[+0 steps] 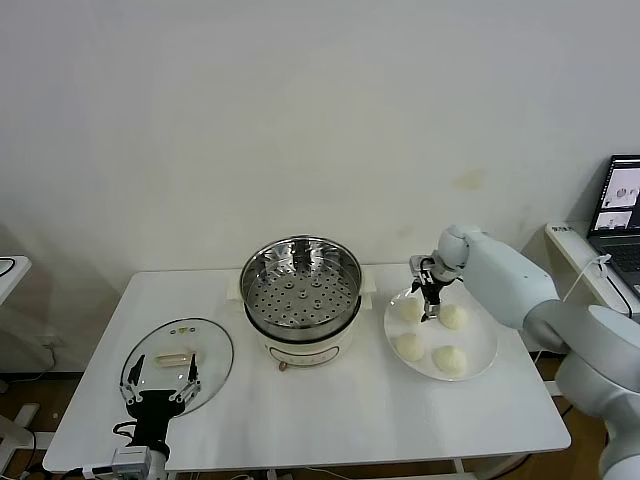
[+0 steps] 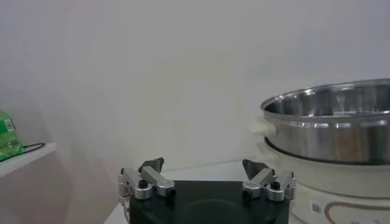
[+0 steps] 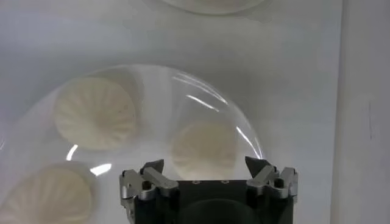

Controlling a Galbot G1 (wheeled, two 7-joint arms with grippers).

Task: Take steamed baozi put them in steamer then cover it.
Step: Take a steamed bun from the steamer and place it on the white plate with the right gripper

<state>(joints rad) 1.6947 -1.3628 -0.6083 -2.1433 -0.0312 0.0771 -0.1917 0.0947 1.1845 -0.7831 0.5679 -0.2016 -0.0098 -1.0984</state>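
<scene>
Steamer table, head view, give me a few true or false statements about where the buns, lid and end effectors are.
1. All four baozi sit on the white plate. True.
2. The steamer already holds a bun. False: its perforated tray is empty.
3. The cover is on the steamer. False: it lies on the table beside it.
4. The right end effector is open above the plate. True.
5. The left end effector grips the cover's handle. False: it is open.

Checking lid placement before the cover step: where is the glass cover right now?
In the head view the cover lies flat on the table's left side, left of the steamer, with the open left tool over its near edge.
</scene>
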